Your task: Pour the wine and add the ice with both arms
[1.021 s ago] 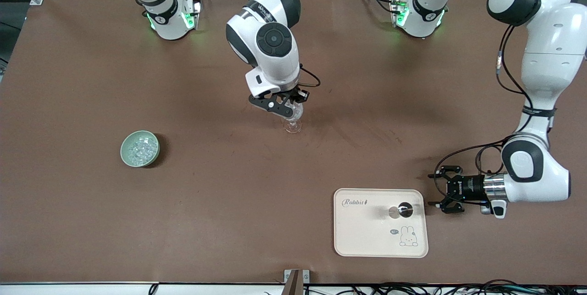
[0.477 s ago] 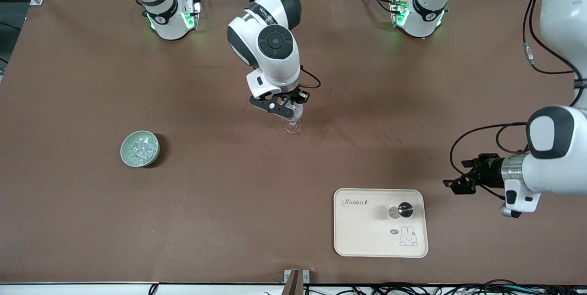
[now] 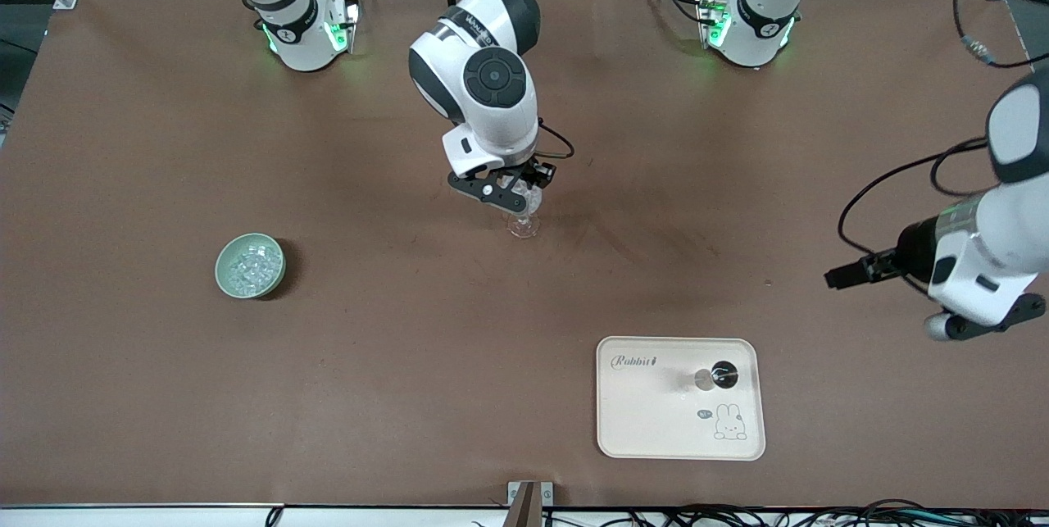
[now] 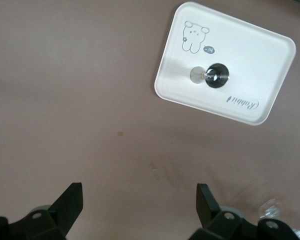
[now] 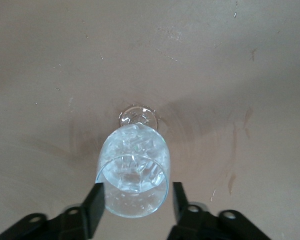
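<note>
A clear stemmed glass [image 3: 524, 220] [image 5: 133, 175] stands upright on the brown table near its middle. My right gripper [image 3: 515, 194] [image 5: 137, 194] is down around its bowl, open: one finger lies close against the glass and the other stands apart from it. Glassy shapes show inside the glass; I cannot tell what they are. The ice [image 3: 249, 263] fills a pale green bowl [image 3: 223, 274] toward the right arm's end. My left gripper [image 3: 842, 274] [image 4: 138, 194] hangs open and empty over bare table at the left arm's end. No wine shows.
A cream tray [image 3: 656, 429] [image 4: 250, 55] with a rabbit print lies near the front edge. On it sits a small dark round object [image 3: 724, 374] [image 4: 218, 75]. Both arm bases [image 3: 303, 27] [image 3: 750, 23] stand along the edge farthest from the camera.
My left arm has lifted and drawn away from beside the tray, still open. My right gripper's fingers have parted from the glass, which stays standing.
</note>
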